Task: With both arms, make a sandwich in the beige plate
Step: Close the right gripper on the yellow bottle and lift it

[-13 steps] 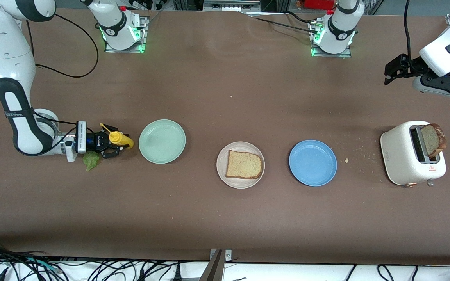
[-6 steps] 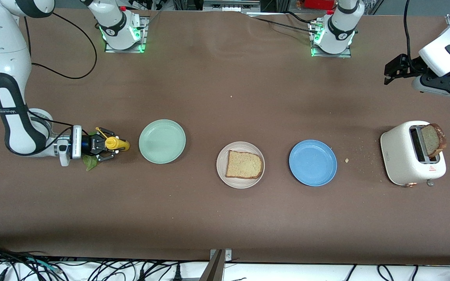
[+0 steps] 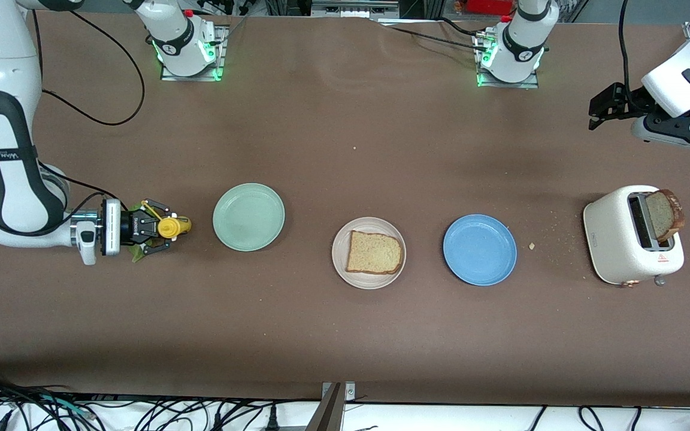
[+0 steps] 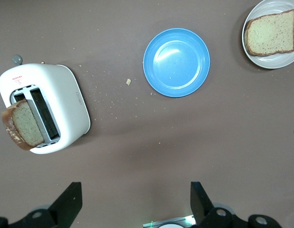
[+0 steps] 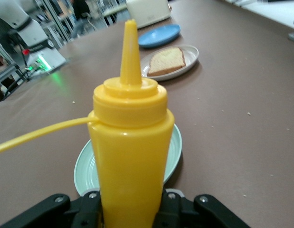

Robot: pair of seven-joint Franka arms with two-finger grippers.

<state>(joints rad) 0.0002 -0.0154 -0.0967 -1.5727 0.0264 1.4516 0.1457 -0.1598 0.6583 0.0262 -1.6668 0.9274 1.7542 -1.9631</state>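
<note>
Pulling the yellow squeeze bottle point(image 3: 172, 227) a little away from the mint-green plate point(image 3: 248, 216), toward the table edge at the right arm's end, with the right gripper point(image 3: 162, 228). Squeezing the bottle's body between fingers set fairly narrow, with the pointed tip aiming up. Hanging over the lettuce leaf point(image 3: 136, 258) and hiding most of it, with only a bit of green peeking out.

Keeping the left gripper point(image 3: 593, 117) up over the left arm's end of the table, close to that edge, with the fingers spread wide and holding nothing. Just waiting there.

Looking at the beige plate point(image 3: 340, 263) near the middle of the table: carrying one bread slice point(image 3: 374, 252) lying flat, and nothing else. Sitting between the mint-green plate and the blue plate point(image 3: 480, 249), both bare.

Getting the sandwich only started, by the look of it. Missing sauce on the bread, missing the lettuce leaf, missing a top slice. Poking up out of the white toaster point(image 3: 614, 239) by the left arm's end: a second bread slice point(image 3: 663, 215), probably the top one, not yet picked up.
</note>
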